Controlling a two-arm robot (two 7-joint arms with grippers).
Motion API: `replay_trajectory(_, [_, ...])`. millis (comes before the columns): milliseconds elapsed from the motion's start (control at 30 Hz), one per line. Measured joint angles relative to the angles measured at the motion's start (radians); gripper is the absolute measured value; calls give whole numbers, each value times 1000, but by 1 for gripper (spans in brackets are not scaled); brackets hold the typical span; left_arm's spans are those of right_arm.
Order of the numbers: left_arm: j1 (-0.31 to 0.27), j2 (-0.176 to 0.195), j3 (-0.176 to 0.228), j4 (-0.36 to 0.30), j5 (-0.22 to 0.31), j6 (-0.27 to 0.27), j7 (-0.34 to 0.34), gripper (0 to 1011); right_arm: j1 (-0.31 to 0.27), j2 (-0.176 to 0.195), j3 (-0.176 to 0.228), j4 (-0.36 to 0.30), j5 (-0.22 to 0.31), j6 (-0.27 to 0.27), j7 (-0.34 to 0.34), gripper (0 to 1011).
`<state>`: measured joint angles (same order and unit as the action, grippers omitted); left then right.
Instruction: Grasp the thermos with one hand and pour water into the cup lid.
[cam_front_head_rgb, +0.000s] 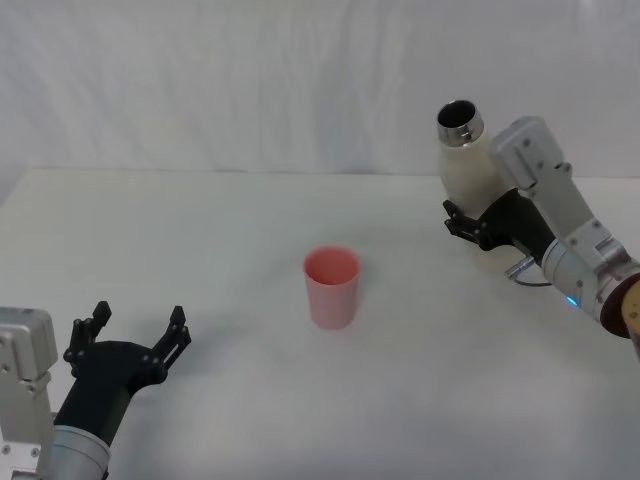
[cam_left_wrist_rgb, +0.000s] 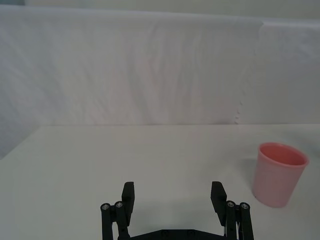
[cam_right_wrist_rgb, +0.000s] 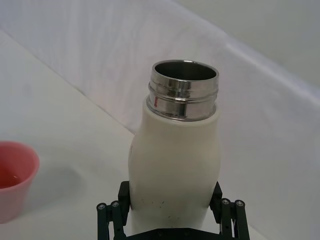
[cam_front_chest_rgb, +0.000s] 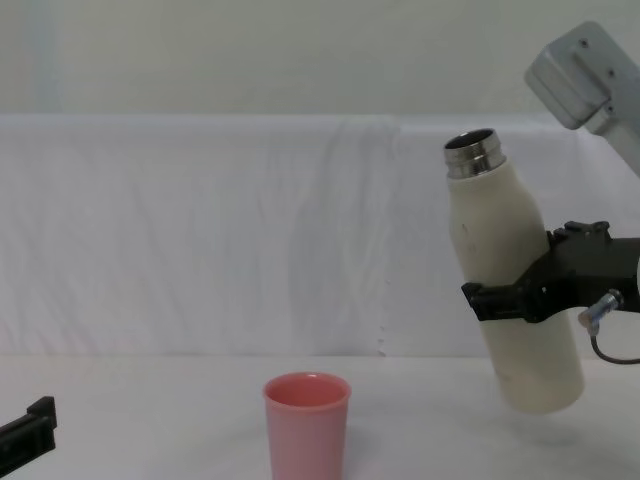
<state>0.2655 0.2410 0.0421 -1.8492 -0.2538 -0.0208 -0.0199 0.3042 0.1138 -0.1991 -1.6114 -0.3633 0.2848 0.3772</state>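
The cream-white thermos (cam_front_chest_rgb: 512, 290) hangs above the table on the right, tilted slightly with its open steel neck (cam_right_wrist_rgb: 184, 87) leaning toward the centre. My right gripper (cam_front_chest_rgb: 520, 295) is shut around the thermos's lower body (cam_right_wrist_rgb: 172, 170); its black fingers (cam_front_head_rgb: 468, 222) wrap the bottle (cam_front_head_rgb: 467, 160). The pink cup lid stands upright at mid-table, left of and below the thermos, also seen from the side (cam_front_chest_rgb: 306, 424) and in both wrist views (cam_left_wrist_rgb: 277, 173) (cam_right_wrist_rgb: 12, 177). My left gripper (cam_front_head_rgb: 135, 332) rests open near the front left, empty, its fingers (cam_left_wrist_rgb: 128, 196) spread wide.
A white table (cam_front_head_rgb: 300, 400) runs back to a white cloth backdrop (cam_front_chest_rgb: 250, 230). Nothing else stands on it.
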Motion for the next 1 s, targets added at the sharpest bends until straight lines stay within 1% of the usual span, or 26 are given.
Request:
replay_trajectory(100, [0, 0, 0, 0, 0, 0, 0, 1001, -5, -2, 5, 0, 20, 0, 0, 959])
replay_trajectory(233, [0, 0, 0, 0, 0, 0, 0, 1001, -11, -9, 17, 6, 64, 0, 1, 960])
replay_trajectory(267, [0, 0, 0, 0, 0, 0, 0, 1001, -11, -9, 17, 6, 64, 0, 1, 960])
replay_trajectory(367, [0, 0, 0, 0, 0, 0, 0, 1001, -14, -13, 24, 13, 96, 4, 5, 959])
replay_trajectory(433, [0, 0, 0, 0, 0, 0, 0, 1001, -15, -15, 26, 16, 108, 6, 6, 960])
replay_trajectory(467, [0, 0, 0, 0, 0, 0, 0, 1001, -17, -17, 30, 21, 124, 8, 8, 959])
replay_trajectory(533, [0, 0, 0, 0, 0, 0, 0, 1001, -18, -19, 33, 25, 138, 11, 9, 959])
replay_trajectory(867, [0, 0, 0, 0, 0, 0, 0, 1001, -26, -36, 52, 62, 242, 23, 33, 959])
replay_trajectory(900, [0, 0, 0, 0, 0, 0, 0, 1001, -26, -36, 52, 62, 242, 23, 33, 959])
replay_trajectory(1000, [0, 0, 0, 0, 0, 0, 0, 1001, -24, -40, 51, 76, 269, 24, 38, 960])
